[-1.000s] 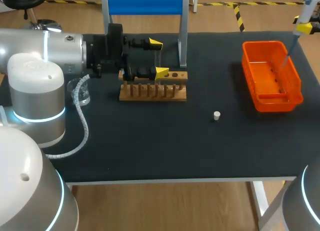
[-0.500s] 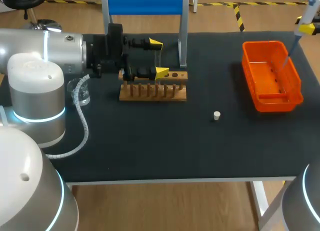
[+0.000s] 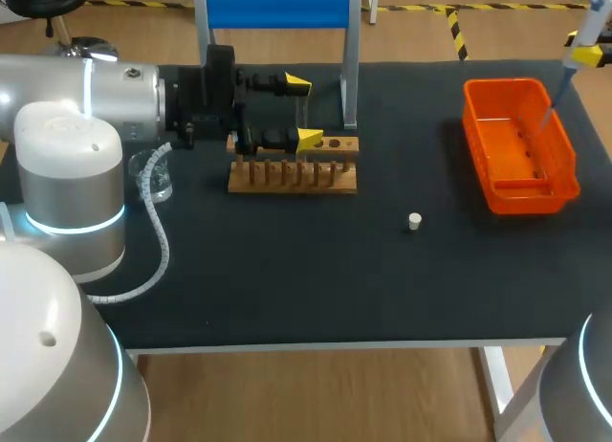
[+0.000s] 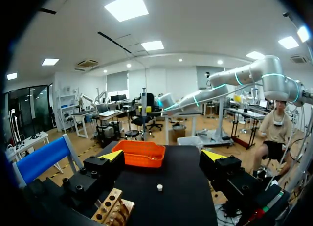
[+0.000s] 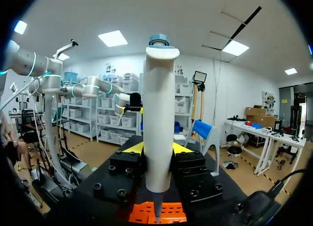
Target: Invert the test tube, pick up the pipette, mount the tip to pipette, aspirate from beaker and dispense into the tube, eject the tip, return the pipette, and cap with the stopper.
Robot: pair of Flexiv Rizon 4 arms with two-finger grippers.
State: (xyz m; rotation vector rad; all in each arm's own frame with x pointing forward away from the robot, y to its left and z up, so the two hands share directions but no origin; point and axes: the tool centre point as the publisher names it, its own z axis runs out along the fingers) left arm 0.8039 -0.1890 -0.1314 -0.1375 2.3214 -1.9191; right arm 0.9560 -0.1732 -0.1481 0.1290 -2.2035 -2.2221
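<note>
My right gripper (image 5: pixel 157 148) was clamped on the pipette (image 5: pixel 157 113), pressing its white body from both sides. The pipette's narrow end pointed down over the orange bin (image 3: pixel 475 126) at the table's far right. My left gripper (image 3: pixel 303 109) hung above the wooden rack (image 3: pixel 293 179) with its fingers spread wide. The white stopper (image 3: pixel 414 221) lay on the black table (image 3: pixel 287 270), between rack and bin and touching neither.

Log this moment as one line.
left gripper: open at rack | right gripper: shut on pipette above orange bin | stopper: loose on table
</note>
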